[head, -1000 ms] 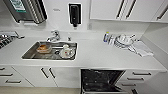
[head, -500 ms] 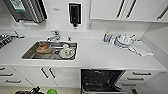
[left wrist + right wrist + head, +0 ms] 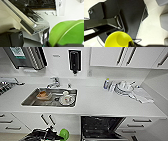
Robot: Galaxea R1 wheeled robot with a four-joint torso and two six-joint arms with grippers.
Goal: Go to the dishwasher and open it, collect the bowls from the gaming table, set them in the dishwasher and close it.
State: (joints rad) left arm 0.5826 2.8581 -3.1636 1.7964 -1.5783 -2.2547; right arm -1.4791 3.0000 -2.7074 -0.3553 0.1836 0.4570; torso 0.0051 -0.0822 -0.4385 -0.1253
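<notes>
The dishwasher (image 3: 102,127) stands open under the white counter, its dark racked inside showing. In the left wrist view its lowered door (image 3: 28,21) runs across with the racks behind. A lime-green bowl (image 3: 64,134) hangs at the lower left of the head view, left of the dishwasher, in my left gripper (image 3: 56,135). The left wrist view has that bowl (image 3: 67,32) large and tilted, with the left gripper (image 3: 65,45) shut on its rim. In the right wrist view, my right gripper (image 3: 132,44) is shut on the rim of a second bowl (image 3: 117,39), above a pale floor.
A steel sink (image 3: 30,100) in the counter holds a plate, a cup and an orange item. Stacked dishes (image 3: 123,88) and a cloth (image 3: 142,95) lie on the right of the counter. White drawers (image 3: 142,122) flank the dishwasher. A soap dispenser (image 3: 74,60) hangs on the wall.
</notes>
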